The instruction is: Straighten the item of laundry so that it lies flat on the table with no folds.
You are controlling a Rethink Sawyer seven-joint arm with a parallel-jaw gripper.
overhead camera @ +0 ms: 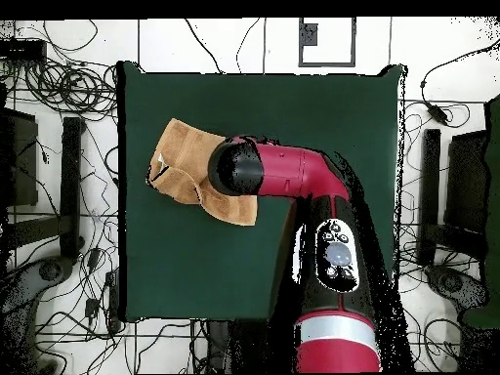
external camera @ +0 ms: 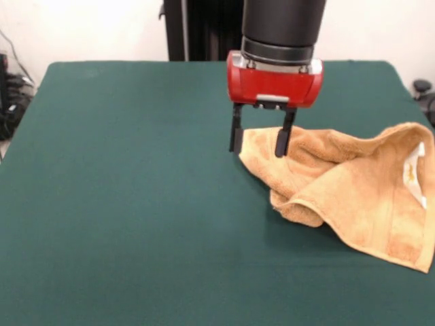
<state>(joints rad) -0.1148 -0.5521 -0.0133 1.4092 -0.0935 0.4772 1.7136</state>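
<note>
The tan-orange towel (external camera: 353, 193) lies crumpled on the right side of the green table (external camera: 136, 204), folded over itself, with a white label (external camera: 414, 173) near its right edge. My gripper (external camera: 256, 152) hangs straight down over the towel's left corner. It is open, with one finger just left of the cloth edge and the other above the cloth. In the overhead view the towel (overhead camera: 186, 156) lies near the table's (overhead camera: 322, 107) left edge, and the arm's wrist (overhead camera: 234, 168) covers part of it and hides the gripper.
The towel reaches the picture's right edge in the front view. Cables and stands (overhead camera: 59, 195) surround the table on the floor. The robot's arm (overhead camera: 332, 244) reaches over the table from the bottom of the overhead view.
</note>
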